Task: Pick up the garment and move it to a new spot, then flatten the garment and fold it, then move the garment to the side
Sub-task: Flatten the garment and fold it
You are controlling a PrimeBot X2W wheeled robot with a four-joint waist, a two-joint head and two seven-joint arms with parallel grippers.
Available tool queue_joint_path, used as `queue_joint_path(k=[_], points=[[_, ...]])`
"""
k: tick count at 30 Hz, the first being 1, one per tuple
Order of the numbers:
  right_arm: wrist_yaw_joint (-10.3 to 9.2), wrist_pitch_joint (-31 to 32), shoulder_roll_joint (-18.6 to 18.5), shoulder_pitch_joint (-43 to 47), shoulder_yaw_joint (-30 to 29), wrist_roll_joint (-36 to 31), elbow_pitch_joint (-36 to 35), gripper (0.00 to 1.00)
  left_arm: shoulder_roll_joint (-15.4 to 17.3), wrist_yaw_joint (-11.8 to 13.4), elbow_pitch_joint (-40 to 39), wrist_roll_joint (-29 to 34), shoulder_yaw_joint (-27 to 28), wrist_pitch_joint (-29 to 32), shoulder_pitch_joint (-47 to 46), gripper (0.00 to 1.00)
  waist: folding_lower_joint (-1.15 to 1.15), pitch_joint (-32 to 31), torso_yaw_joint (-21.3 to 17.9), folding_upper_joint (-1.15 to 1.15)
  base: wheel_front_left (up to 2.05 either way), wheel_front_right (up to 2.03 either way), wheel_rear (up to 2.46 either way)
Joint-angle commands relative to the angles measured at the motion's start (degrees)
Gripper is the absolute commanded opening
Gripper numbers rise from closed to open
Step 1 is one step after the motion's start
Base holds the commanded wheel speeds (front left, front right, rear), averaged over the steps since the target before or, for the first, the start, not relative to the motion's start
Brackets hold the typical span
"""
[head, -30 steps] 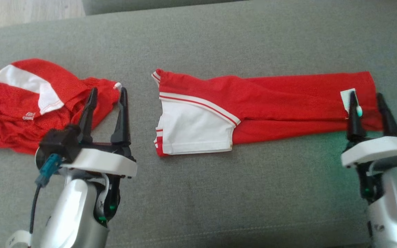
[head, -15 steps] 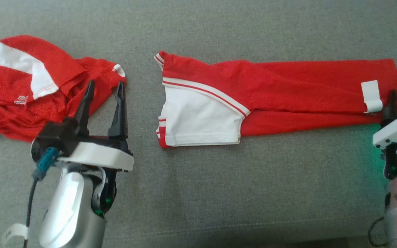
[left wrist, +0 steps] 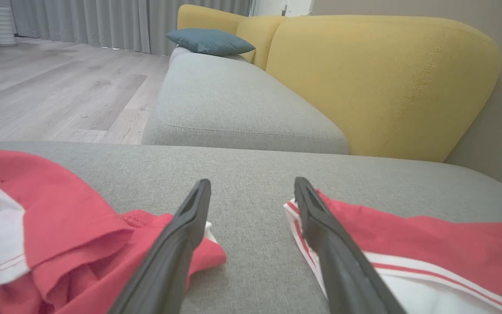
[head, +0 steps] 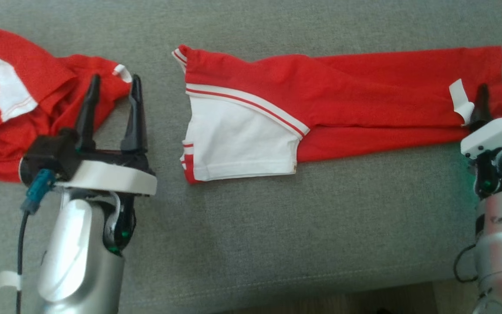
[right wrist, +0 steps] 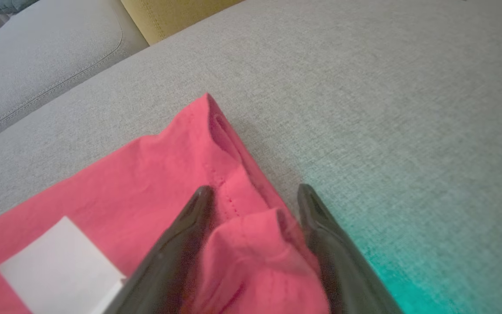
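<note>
- The long, folded red-and-white jersey garment (head: 342,96) is lying flat on the wide grey fabric sofa cushion (head: 277,235). Its long axis is running from 9 o'clock to 3 o'clock across the head view, with the white sleeve panel at the 9 o'clock end.
- The right gripper (head: 495,93) is sitting right at the 3 o'clock end, so it's clearly the nearer arm. Its wrist view is showing both dark fingers spread apart, straddling a puckered red corner of the hem.
- Nothing is being clamped there, and I can't tell whether those fingers are pressing the cloth or hanging just over it.
- A small white rectangular label (head: 459,99) is lying on the red cloth just at 9 o'clock of that gripper.
- The left gripper (head: 115,78) is hovering empty with its fingers wide apart, and the garment's striped end is lying near it at about 2 o'clock, not touching.
- A crumpled red-and-white cloth pile (head: 59,87) is lying at 10 o'clock of the left gripper, with bare cushion between the pile and the garment.
- My read is that the next move is hanging on the right fingers closing on that 3 o'clock corner and carrying it along the long axis toward 9 o'clock.
- The right gripper's outer finger is getting nearly lost at the head view's edge, the pile is being cut off at the left, and a green glow is tinting the cushion.
</note>
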Motion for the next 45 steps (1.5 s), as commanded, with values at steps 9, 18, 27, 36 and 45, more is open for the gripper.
queue_joint_path(k=[9,18,27,36,45], points=[[0.37,0.08,-0.69,-0.03,1.98,3.08,-0.48,0.0,0.36,-0.78,-1.56,0.93,3.16,-0.29,-2.11,1.0,0.0,-0.77,-0.83,0.0,0.0,0.0,0.0],[0.37,-4.44,-5.6,0.1,-6.73,-5.48,-1.21,0.0,0.29,-0.95,-1.15,0.28,3.86,-0.29,-0.61,1.0,0.0,-3.87,-0.12,0.0,0.0,0.0,0.0],[0.37,-4.04,-0.59,-1.89,-9.63,-13.45,-4.08,0.0,0.27,-0.38,-0.61,-1.28,2.89,-0.29,0.84,1.0,0.0,-7.69,0.43,0.0,0.0,0.0,0.0],[0.37,-0.07,2.4,0.37,0.81,-8.15,-9.82,0.0,0.26,1.01,-0.04,-3.48,0.93,-0.29,3.87,1.0,0.0,-14.27,1.58,0.0,0.0,0.0,0.0],[0.37,4.96,2.52,5.25,16.99,8.35,-15.73,0.0,0.26,2.39,-0.12,-5.42,-0.71,-0.29,6.75,1.0,0.0,-18.32,3.7,0.0,0.0,0.0,0.0]])
